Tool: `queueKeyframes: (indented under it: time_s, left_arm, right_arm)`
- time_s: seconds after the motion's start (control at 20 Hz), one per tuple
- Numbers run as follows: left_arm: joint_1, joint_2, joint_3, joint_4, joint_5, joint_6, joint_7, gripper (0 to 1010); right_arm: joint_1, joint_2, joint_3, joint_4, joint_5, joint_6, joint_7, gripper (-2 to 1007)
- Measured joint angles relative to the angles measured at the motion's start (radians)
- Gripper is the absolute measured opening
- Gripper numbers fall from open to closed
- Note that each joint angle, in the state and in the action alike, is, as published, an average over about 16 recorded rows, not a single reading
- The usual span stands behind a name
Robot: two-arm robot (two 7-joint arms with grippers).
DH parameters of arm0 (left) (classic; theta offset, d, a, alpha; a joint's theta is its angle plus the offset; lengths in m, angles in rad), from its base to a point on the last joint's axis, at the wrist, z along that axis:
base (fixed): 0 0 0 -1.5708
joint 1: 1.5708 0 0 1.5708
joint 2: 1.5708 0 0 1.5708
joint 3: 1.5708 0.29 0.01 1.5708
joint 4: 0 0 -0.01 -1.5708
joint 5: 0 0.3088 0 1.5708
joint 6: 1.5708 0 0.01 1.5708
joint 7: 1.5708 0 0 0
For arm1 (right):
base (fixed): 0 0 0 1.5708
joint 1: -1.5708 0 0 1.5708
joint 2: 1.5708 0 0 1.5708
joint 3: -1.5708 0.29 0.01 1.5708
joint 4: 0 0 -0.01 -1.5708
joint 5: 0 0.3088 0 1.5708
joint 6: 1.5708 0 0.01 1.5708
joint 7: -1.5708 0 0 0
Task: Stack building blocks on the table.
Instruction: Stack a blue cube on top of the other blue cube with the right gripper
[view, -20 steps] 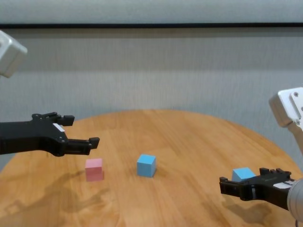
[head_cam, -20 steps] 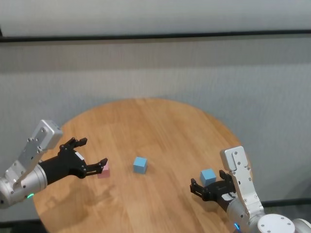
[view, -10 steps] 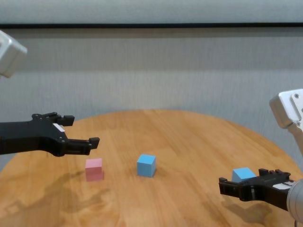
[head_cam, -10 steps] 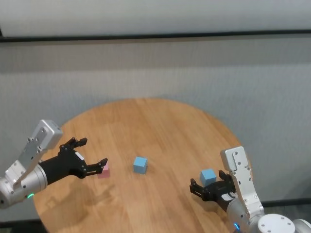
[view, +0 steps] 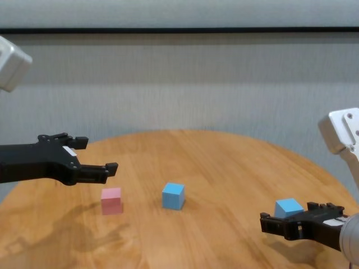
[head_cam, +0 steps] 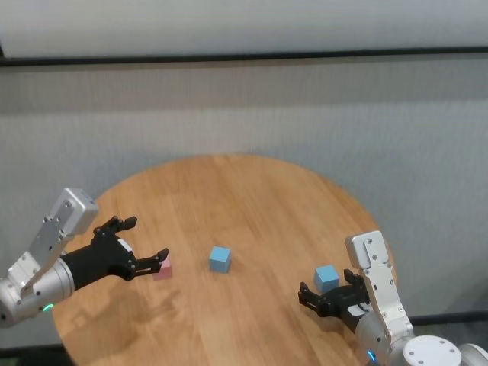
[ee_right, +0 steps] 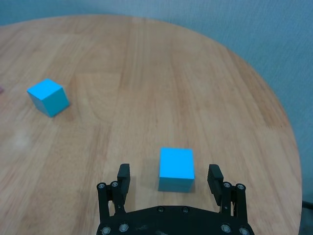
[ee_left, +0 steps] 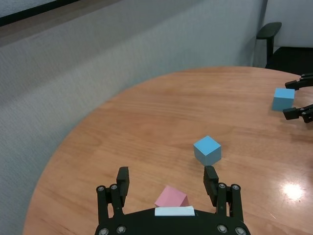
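Head view: three blocks lie apart on the counter. Left gripper, fingers wide, hovers by the pink block; right gripper, wide, lines up the blue block. Descend squarely, centre it, then close.

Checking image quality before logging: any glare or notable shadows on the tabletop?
Left wrist view: a bright glare spot on the table. Chest view: the left tool casts a soft shadow below the pink block. Head view: even light, faint shadows only.
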Motion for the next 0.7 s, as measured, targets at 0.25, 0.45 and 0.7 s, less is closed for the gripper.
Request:
queueKeyframes:
  time_s: [0.25, 0.45, 0.7]
  left_arm:
    - [0.000, 0.000, 0.000, 0.000, 0.000, 0.000, 0.000, 1000]
    - [0.000, 0.000, 0.000, 0.000, 0.000, 0.000, 0.000, 1000]
    - [0.000, 0.000, 0.000, 0.000, 0.000, 0.000, 0.000, 1000]
  right_arm:
    - [0.005, -0.008, 0.006, 0.012, -0.012, -0.001, 0.005, 1001]
    - [0.010, -0.014, 0.010, 0.022, -0.021, -0.004, 0.009, 1001]
    - [0.016, -0.022, 0.016, 0.034, -0.032, -0.009, 0.015, 1001]
